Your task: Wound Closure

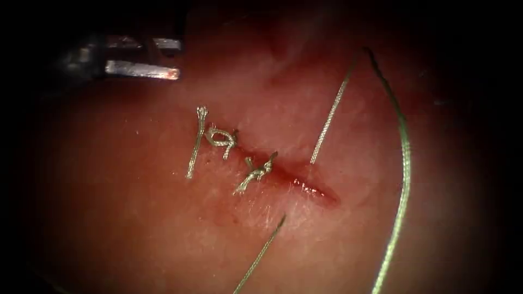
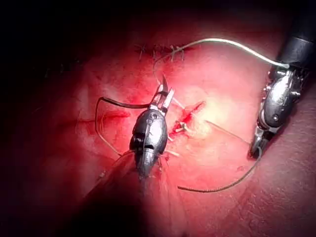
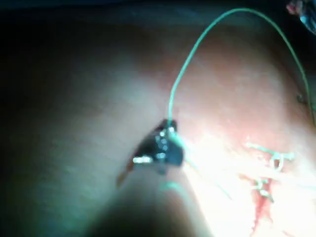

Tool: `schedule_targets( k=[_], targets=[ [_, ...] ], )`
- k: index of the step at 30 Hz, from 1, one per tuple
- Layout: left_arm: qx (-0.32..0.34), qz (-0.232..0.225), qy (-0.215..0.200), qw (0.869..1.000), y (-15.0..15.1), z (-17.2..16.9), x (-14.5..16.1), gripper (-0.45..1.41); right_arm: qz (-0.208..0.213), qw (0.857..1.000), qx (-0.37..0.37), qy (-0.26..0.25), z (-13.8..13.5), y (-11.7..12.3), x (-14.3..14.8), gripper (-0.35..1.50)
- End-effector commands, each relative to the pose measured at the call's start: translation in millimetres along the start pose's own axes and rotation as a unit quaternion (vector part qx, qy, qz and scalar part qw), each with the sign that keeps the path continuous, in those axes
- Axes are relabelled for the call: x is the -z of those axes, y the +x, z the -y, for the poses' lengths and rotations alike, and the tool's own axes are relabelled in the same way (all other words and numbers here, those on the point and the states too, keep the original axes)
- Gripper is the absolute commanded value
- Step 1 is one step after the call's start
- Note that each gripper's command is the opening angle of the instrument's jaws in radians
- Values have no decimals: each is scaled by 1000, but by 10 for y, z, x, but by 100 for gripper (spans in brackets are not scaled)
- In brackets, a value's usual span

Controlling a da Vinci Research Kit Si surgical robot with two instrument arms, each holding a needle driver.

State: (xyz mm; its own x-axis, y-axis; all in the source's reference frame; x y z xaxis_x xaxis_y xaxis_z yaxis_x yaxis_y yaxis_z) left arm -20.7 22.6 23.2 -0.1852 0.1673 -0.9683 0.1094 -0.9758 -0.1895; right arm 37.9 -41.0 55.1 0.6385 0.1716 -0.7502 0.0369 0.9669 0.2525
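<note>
Well, starting at the far left of the endoscope view, my left tool [image 1: 178, 58] hangs over the tissue [image 1: 136, 218], well apart from the cut [image 1: 313, 189]. Its two jaws stand apart with a clear gap and I see nothing between them there. In the left wrist view the same tool [image 2: 165, 90] sits just beside the cut, and a dark curved strand [image 2: 116, 102] runs up to it near the jaws. I cannot tell whether that is the needle or shadowed thread, nor whether the jaws touch it.

Moving right, two knotted stitches cross the cut. The first knot [image 1: 219, 137] has a long cut end [image 1: 196, 142] lying on the left side, and the second knot [image 1: 256, 171] sits just beside it. Past them the cut gapes, unstitched.

Further right, one strand of thread [image 1: 332, 111] rises out of the tissue just above the open part of the cut. A second strand [image 1: 261, 253] comes out below it. On the right side a long loop of thread [image 1: 404, 163] sweeps down over the tissue.

My right tool [image 2: 256, 150] shows in the left wrist view, off to the right side of the cut. In the right wrist view the thread [image 3: 197, 44] arcs straight up out of this tool [image 3: 165, 140], which is closed on it.
</note>
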Motion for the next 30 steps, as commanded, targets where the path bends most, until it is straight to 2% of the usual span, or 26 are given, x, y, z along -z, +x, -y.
schedule_targets(
  k=[1,4,5,6,7,10,15,19,25,30],
  targets=[
    [0,0,1,1000,-5,3,-6,-45,-6,1000,5,14,15,13,-13,-35],
    [0,1,2,1000,-6,3,-6,-45,-18,999,16,22,18,25,-11,-35],
    [0,1,2,1000,-6,3,-6,-45,-19,1000,18,-2,13,27,-7,-21],
    [0,1,2,1000,-6,3,-6,-45,-18,999,20,-39,0,25,2,49],
    [0,1,2,1000,-6,3,-6,-45,-18,998,21,-58,-9,22,9,79],
    [0,1,2,1000,-6,3,-6,-45,-10,996,16,-82,-30,5,28,104],
    [0,1,2,1000,-6,3,-6,-45,0,993,11,-113,-60,-32,54,113],
    [-1,1,3,1000,-7,2,-7,-45,6,991,15,-130,-84,-61,63,113],
    [-1,2,1,1000,-8,3,-7,-45,15,987,30,-156,-116,-86,50,113],
    [-1,2,1,1000,-7,2,-6,-45,19,985,41,-165,-118,-99,33,115]
  ],
)
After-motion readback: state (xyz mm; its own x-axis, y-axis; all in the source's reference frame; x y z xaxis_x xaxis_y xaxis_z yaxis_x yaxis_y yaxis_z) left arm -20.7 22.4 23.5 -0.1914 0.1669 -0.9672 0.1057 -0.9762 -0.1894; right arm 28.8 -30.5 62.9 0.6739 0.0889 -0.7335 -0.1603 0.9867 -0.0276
